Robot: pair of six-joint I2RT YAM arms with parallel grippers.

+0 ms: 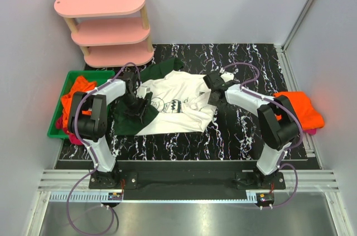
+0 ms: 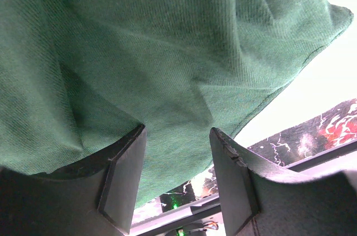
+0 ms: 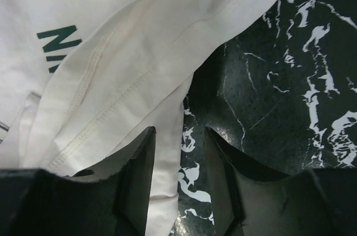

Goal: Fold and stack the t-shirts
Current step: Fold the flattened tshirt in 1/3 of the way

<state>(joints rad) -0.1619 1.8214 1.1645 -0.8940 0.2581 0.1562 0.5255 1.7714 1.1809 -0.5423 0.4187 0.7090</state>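
A white t-shirt (image 1: 181, 102) with dark green sleeves and black print lies spread on the black marbled table (image 1: 240, 135). My left gripper (image 1: 140, 107) is over its near-left green sleeve (image 1: 125, 121). In the left wrist view that green cloth (image 2: 156, 52) fills the frame and the left gripper (image 2: 177, 130) stands open, its tips against the cloth. My right gripper (image 1: 215, 95) is at the shirt's right edge. In the right wrist view the right gripper (image 3: 179, 131) is open, with the white hem (image 3: 167, 113) lying along its left finger and bare table by the other.
A green bin (image 1: 70, 77) at the left holds orange t-shirts (image 1: 72, 102). Another orange t-shirt pile (image 1: 301, 107) sits at the table's right edge, magenta cloth (image 1: 311, 131) showing beneath it. A pink three-tier shelf (image 1: 106, 27) stands at the back left. White walls enclose the table.
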